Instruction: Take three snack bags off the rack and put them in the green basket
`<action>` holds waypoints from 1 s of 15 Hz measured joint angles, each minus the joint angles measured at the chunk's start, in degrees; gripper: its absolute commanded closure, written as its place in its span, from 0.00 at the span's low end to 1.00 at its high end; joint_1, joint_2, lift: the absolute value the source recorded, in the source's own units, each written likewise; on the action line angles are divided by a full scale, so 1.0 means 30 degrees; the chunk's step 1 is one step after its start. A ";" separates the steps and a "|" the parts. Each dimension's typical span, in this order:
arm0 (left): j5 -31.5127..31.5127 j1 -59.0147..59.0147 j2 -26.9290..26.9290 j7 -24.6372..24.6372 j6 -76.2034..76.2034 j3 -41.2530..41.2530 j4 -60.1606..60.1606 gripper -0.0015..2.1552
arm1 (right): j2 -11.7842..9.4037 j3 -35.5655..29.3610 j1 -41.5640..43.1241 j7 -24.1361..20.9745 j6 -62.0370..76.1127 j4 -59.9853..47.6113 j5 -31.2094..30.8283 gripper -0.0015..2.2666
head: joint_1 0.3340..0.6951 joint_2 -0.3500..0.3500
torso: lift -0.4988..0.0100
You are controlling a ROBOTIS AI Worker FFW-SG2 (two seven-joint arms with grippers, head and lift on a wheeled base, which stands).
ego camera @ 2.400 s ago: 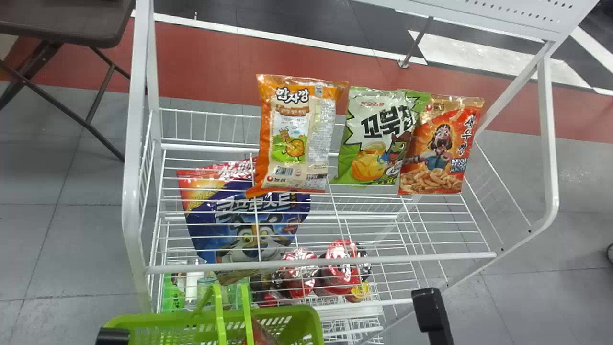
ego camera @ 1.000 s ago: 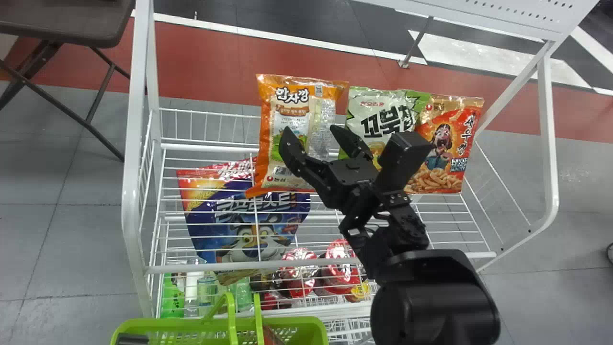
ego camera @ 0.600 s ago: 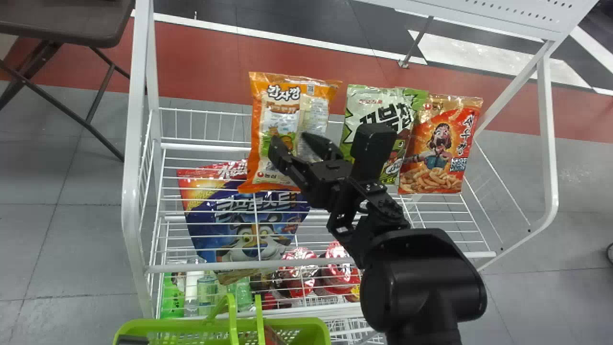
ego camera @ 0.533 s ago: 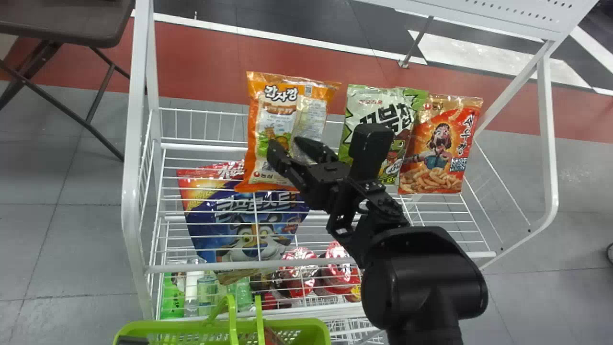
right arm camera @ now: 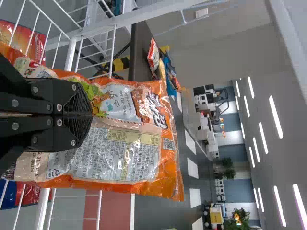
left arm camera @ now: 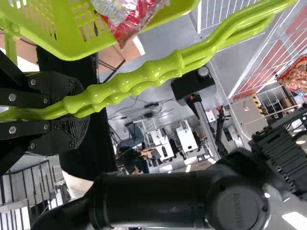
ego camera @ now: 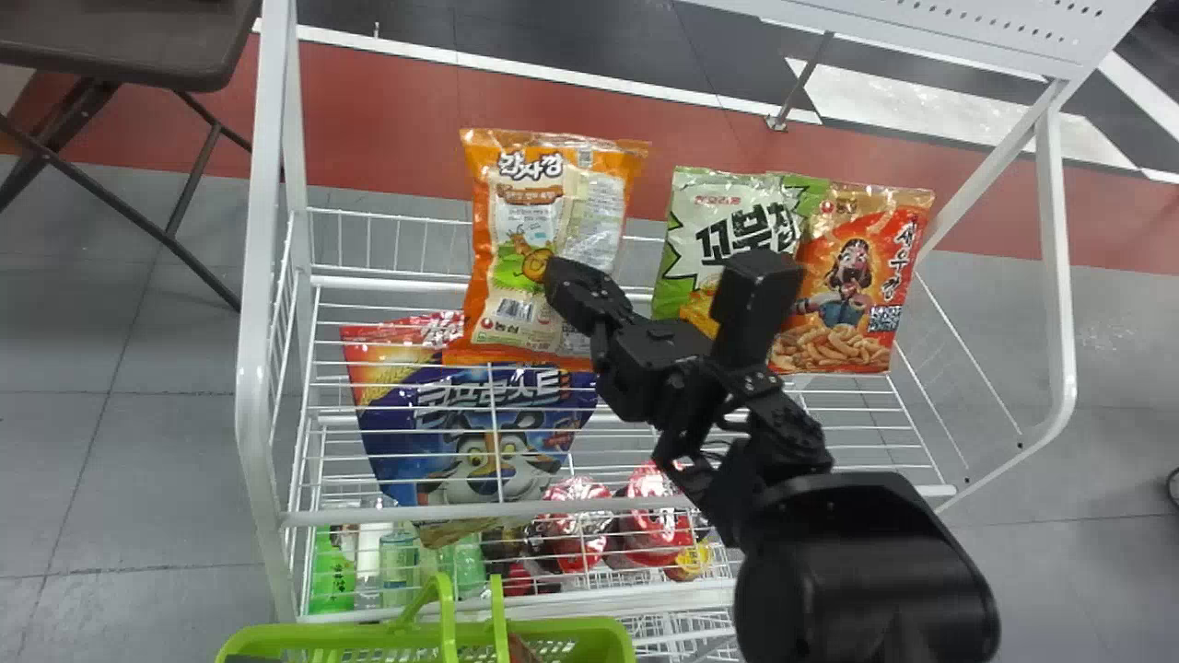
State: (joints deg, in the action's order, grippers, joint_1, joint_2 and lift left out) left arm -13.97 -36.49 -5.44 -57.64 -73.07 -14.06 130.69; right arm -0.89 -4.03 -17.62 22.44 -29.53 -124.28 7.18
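Note:
In the head view my right gripper (ego camera: 557,276) is at the orange snack bag (ego camera: 530,221), upright above the rack's top shelf. The right wrist view has the right gripper (right arm camera: 90,115) closed on a crease in the middle of the orange bag (right arm camera: 120,153). Beside it stand the green snack bag (ego camera: 686,239) and the red shrimp snack bag (ego camera: 852,276). The green basket (ego camera: 332,637) is at the bottom edge, where my left gripper (ego camera: 253,658) partly shows. In the left wrist view the left gripper (left arm camera: 81,115) grips the basket handles (left arm camera: 144,76); a red bag (left arm camera: 127,21) lies inside.
The white wire rack (ego camera: 626,505) surrounds the bags with its posts and front rails. Lower down are a blue cereal bag (ego camera: 488,414), red cup packages (ego camera: 654,516) and bottles (ego camera: 399,562). A brown table (ego camera: 129,46) stands at the far left.
The right arm has come in from the bottom right, and its gripper has shut on the orange bag. That bag has shifted left and slightly up, away from the green one.

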 measured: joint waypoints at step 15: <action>0.0030 -0.0052 0.0215 0.0407 -0.0064 0.0239 0.0864 0.72 | -0.0409 -1.3215 -0.6273 0.8438 -1.9869 -1.1896 0.8665 0.93 | 1.00 0.00 | 0.93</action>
State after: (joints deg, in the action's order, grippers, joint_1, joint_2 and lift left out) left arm -13.88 -36.65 -4.80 -56.42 -73.27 -13.34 133.28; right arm -2.12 -43.67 -36.44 47.76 -89.13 -159.97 33.18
